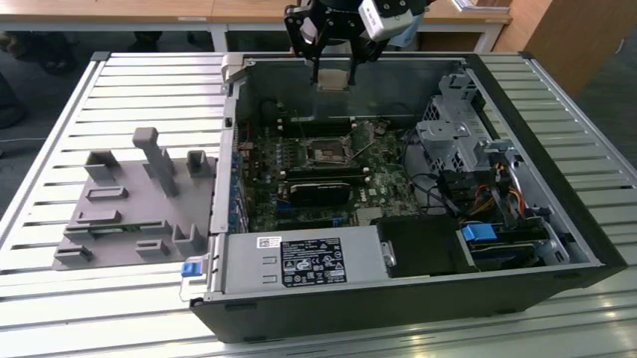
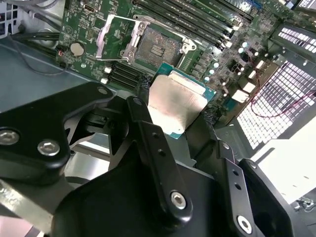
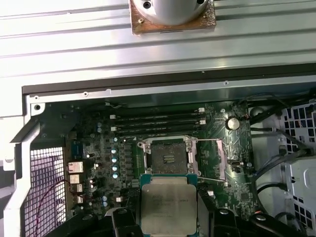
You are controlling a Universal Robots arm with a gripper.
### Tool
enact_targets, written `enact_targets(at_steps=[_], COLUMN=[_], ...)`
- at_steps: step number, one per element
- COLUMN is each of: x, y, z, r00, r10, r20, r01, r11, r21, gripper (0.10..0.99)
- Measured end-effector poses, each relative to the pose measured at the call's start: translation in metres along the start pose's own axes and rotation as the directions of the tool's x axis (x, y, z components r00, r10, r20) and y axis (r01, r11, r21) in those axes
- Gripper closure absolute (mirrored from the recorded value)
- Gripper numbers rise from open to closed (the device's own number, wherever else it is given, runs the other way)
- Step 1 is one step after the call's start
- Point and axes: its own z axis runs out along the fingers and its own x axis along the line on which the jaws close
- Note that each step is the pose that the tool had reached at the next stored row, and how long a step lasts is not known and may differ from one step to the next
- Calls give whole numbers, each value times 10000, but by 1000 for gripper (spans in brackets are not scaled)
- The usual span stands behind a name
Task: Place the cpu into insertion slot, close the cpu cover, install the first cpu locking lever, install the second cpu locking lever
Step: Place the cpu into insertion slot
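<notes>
We see the end effector (image 1: 333, 77) clamped on the cpu (image 1: 333, 81), its two black fingers (image 2: 139, 101) pressed against opposite edges of the chip and spread only as wide as the chip itself. The cpu is held clear of the board, with its dull silver top facing the wrist cameras in both wrist views (image 2: 177, 101) (image 3: 168, 202) and a thin green rim showing around the metal. In the exterior view the end effector hangs over the far wall of the open computer case (image 1: 398, 306), above the motherboard and touching nothing but the chip.

The insertion slot (image 1: 327, 153) lies below on the board, uncovered, with its dark square contact field exposed in both wrist views (image 2: 158, 48) (image 3: 169, 158). The cpu cover (image 3: 220, 165) is swung open and rests just beside the slot, its window showing the green board underneath; in the second wrist view we find it (image 2: 131, 44) on the side of the slot away from the memory sticks (image 2: 197, 15).

The case sits on a slatted metal worktop (image 1: 119, 82), with a grey fixture (image 1: 130, 201) beside it on the exterior view's left.
</notes>
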Motion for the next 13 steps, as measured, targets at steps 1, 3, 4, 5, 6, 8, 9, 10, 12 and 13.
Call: enact_targets(at_steps=[1,3,4,5,6,8,9,10,12,13], x=[0,0,0,0,0,0,0,0,0,0], y=[0,0,-1,-1,0,0,0,0,0,0], z=[0,0,0,1,1,1,1,1,1,2], r00=[10000,9998,9997,9996,9994,9991,9989,9987,9982,9980], r10=[64,185,239,293,340,428,470,512,591,627], r20=[6,18,23,29,34,43,47,52,60,65], r01=[-64,-185,-239,-293,-340,-428,-470,-513,-591,-627], r11=[10000,9998,9997,9996,9994,9991,9989,9987,9982,9980], r21=[0,3,6,11,15,26,29,32,41,46], gripper=[545,545,545,545,545,545,545,545,545,545])
